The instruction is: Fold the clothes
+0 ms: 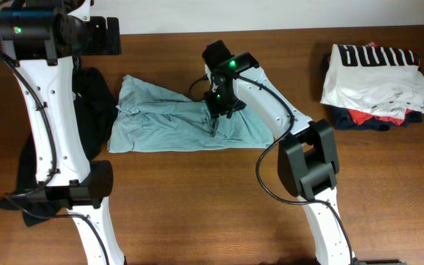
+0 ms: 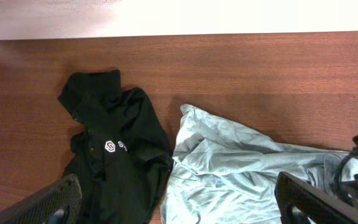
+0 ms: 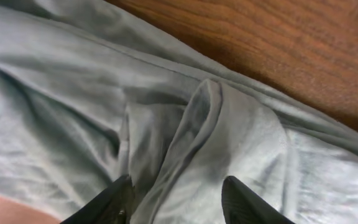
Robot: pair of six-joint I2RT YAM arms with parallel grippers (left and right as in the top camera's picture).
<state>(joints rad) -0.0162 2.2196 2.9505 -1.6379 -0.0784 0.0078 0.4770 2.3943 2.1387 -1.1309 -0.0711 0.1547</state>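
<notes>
The pale grey-teal shirt lies crumpled and spread across the table's middle; it also shows in the left wrist view and fills the right wrist view. The black top with a small white round logo lies bunched just left of it, their edges touching. My right gripper is down on the shirt's right part, its fingers open and straddling a raised fold of the cloth. My left gripper is open and empty, held high over both garments.
A pile with a white shirt with black block letters on top of red and navy garments sits at the far right. The table's far edge meets a pale wall. The left arm's elbow hangs over the black top's lower part.
</notes>
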